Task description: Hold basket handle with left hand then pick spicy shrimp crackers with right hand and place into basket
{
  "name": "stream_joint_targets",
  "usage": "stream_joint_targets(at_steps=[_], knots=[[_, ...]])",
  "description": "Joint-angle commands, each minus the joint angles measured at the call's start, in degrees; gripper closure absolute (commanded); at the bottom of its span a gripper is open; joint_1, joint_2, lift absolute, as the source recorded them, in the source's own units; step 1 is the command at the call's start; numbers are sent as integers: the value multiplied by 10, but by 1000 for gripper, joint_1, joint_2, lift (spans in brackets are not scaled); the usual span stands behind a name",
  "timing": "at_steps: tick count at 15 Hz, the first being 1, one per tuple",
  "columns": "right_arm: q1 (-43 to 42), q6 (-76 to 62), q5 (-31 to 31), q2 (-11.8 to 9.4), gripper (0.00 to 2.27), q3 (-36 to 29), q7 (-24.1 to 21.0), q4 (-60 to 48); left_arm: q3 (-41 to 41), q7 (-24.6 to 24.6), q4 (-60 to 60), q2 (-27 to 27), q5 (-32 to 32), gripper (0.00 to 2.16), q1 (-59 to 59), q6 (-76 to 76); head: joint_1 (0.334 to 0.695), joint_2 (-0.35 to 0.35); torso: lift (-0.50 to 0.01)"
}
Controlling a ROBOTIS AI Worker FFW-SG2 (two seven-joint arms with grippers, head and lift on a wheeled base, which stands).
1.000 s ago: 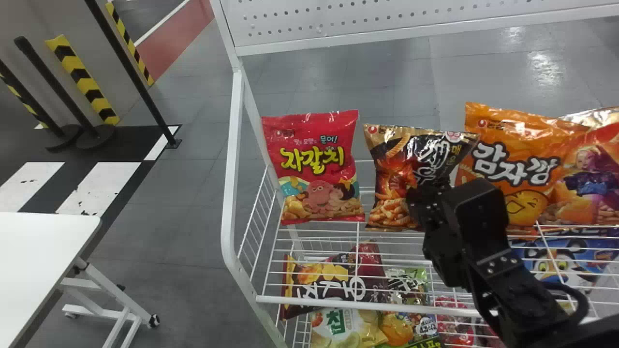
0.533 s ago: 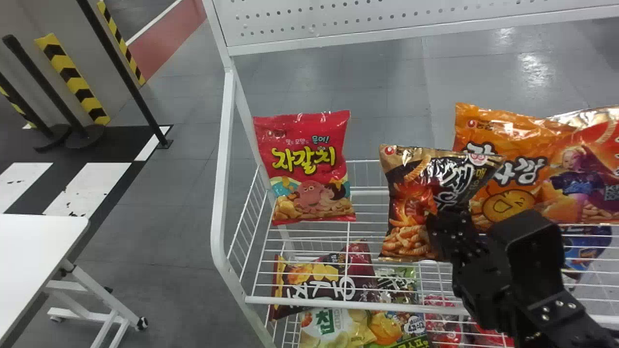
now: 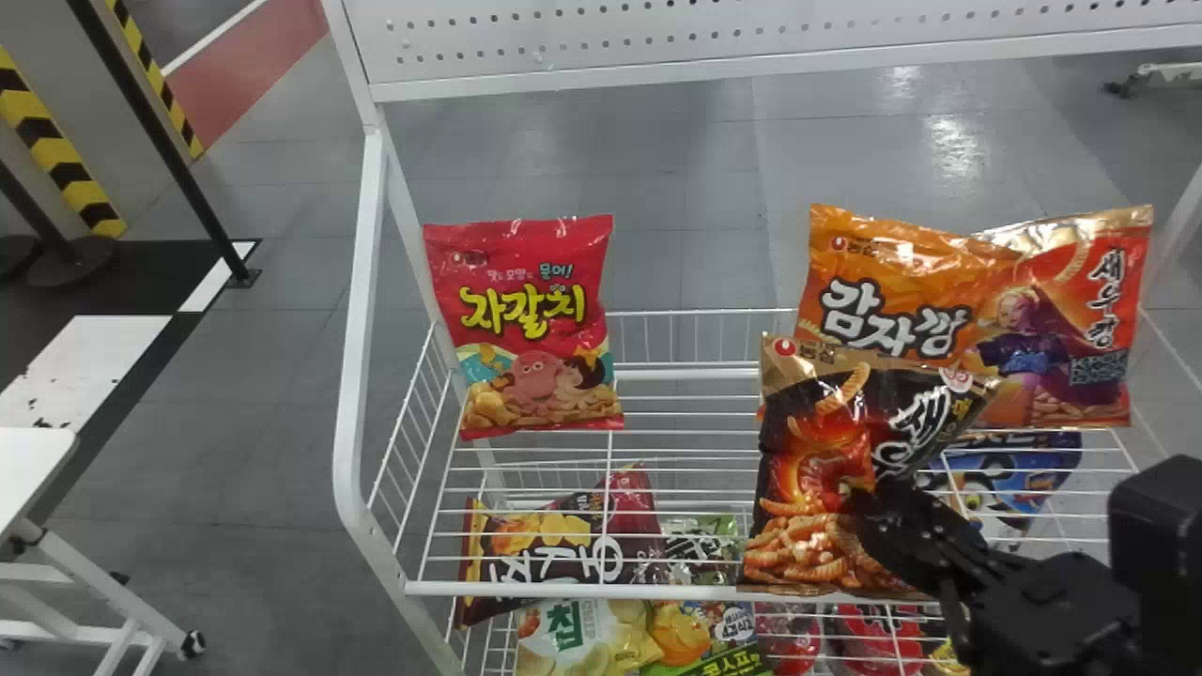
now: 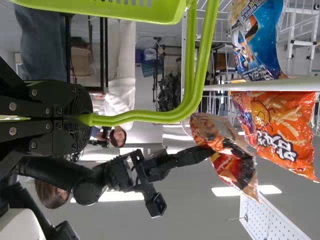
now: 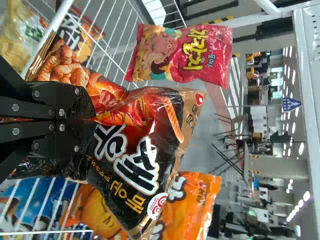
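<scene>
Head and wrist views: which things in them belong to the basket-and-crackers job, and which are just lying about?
Job:
spicy shrimp crackers, in the right gripper
green basket
its handle, in the left gripper

Lying about:
red bag
orange bag
orange-red bag beside it
blue bag
white table

"And look, the spicy shrimp crackers bag point(image 3: 817, 469) gleams, all crinkled, glossy plastic film!"

"Smooth plastic on the green basket handle point(image 4: 160, 117), softly shiny!"

"Wire shelf point(image 3: 601, 591) like smooth painted metal, and beyond, the floor point(image 3: 695, 188) glints, smooth!"
</scene>
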Motion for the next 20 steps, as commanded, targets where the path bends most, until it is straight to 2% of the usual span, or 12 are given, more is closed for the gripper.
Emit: stream_joint_targets(at_steps=[1,6,10,14,20], knots=[[19,72,-55,-3,2219,-63,23,-32,0,-7,2,0,1,2135,0,0,695,104,-10],[28,264,-164,-3,2219,-177,99,-66,0,-7,2,-1,1,2135,0,2,695,3,-10],[37,316,-177,6,2219,-184,126,-59,1,-7,2,-2,2,2135,0,2,695,-18,-10],[37,316,-193,14,2219,-162,163,-12,2,-7,1,-3,4,2135,0,2,695,38,-10],[35,239,-184,20,2219,-90,171,86,2,-7,1,-3,5,2135,0,4,695,165,-10]])
